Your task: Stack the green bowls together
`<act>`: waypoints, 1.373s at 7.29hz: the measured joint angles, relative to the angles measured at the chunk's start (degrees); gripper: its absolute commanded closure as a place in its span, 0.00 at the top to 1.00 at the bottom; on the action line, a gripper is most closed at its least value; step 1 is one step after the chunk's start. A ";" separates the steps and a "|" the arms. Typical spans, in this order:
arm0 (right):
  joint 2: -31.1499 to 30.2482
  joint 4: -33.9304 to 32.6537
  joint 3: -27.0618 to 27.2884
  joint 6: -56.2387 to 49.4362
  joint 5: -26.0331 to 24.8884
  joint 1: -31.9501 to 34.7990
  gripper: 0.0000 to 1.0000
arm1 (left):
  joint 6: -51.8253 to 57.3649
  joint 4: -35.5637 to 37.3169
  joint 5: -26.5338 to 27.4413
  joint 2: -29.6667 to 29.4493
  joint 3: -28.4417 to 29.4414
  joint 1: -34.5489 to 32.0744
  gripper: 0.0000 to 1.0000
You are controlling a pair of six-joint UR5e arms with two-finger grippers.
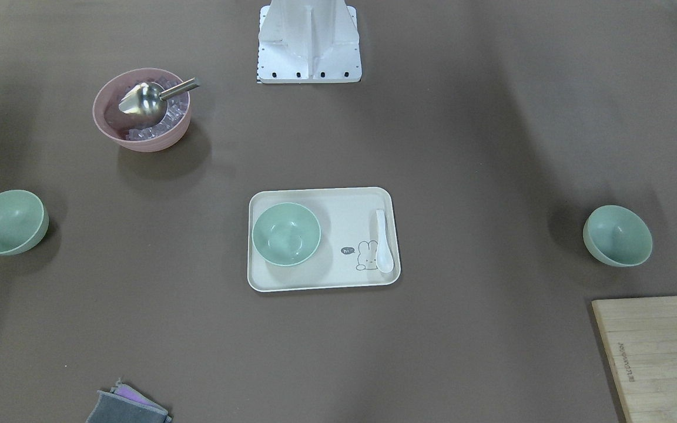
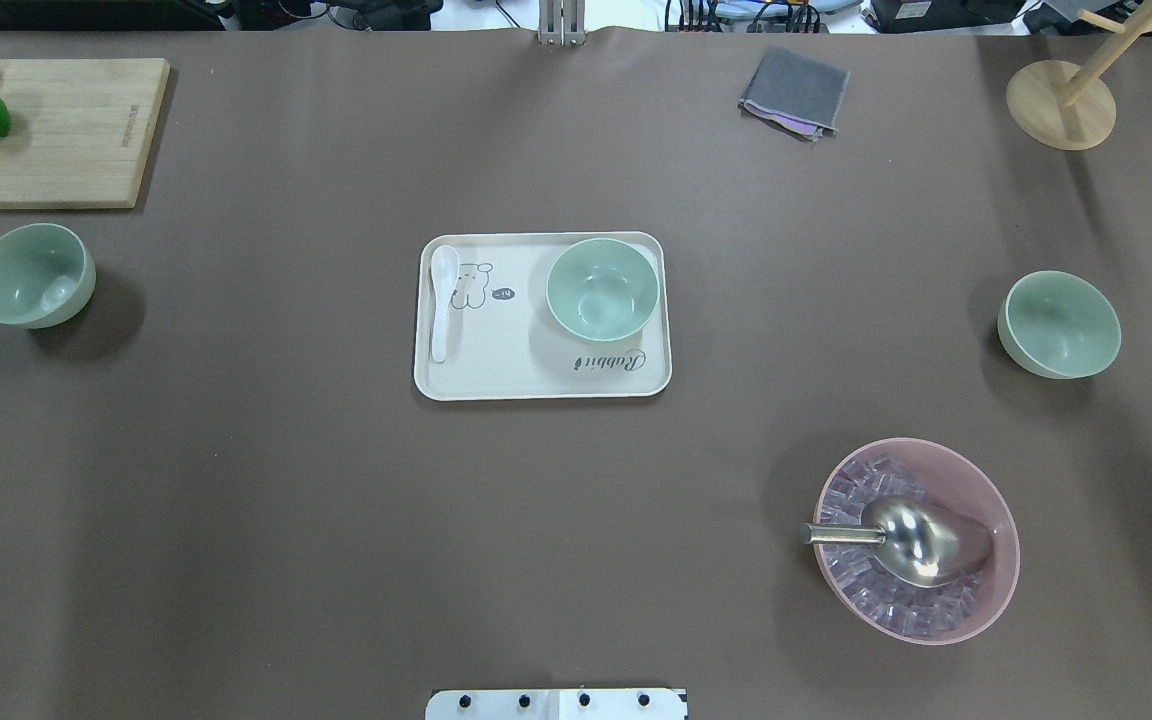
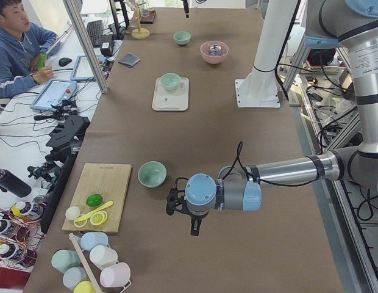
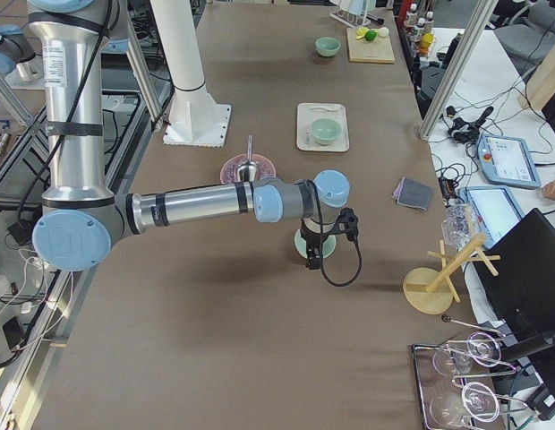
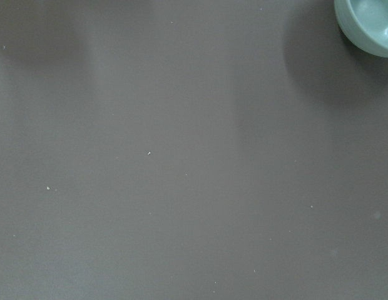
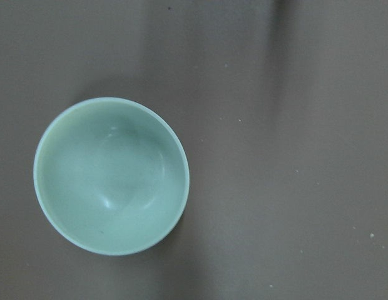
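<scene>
Three pale green bowls stand upright and apart. One (image 2: 602, 289) sits on the cream tray (image 2: 496, 375) in the middle. One (image 2: 33, 275) stands at the table's left end and shows in the corner of the left wrist view (image 5: 369, 22). One (image 2: 1059, 324) stands at the right end and shows in the right wrist view (image 6: 111, 175). My left gripper (image 3: 194, 229) hangs above bare table near the left bowl (image 3: 152, 174). My right gripper (image 4: 313, 258) hangs above the right bowl (image 4: 300, 244). I cannot tell whether either is open or shut.
A pink bowl (image 2: 916, 540) with ice and a metal scoop stands near right. A white spoon (image 2: 441, 300) lies on the tray. A cutting board (image 2: 56, 130) with fruit is far left, a grey cloth (image 2: 794, 92) and a wooden stand (image 2: 1061, 100) far right.
</scene>
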 measured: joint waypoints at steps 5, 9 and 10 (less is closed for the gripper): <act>4.22 18.28 -13.56 11.09 -0.38 -5.95 0.83 | -0.12 0.00 -0.67 0.23 0.09 0.01 0.98; 4.42 20.41 -16.29 13.56 -0.38 -8.25 0.00 | -0.10 -0.02 -0.83 0.11 0.02 0.00 0.98; 4.42 20.47 -16.57 13.59 -0.26 -8.39 0.00 | -0.12 0.00 -1.13 0.10 0.03 0.00 0.98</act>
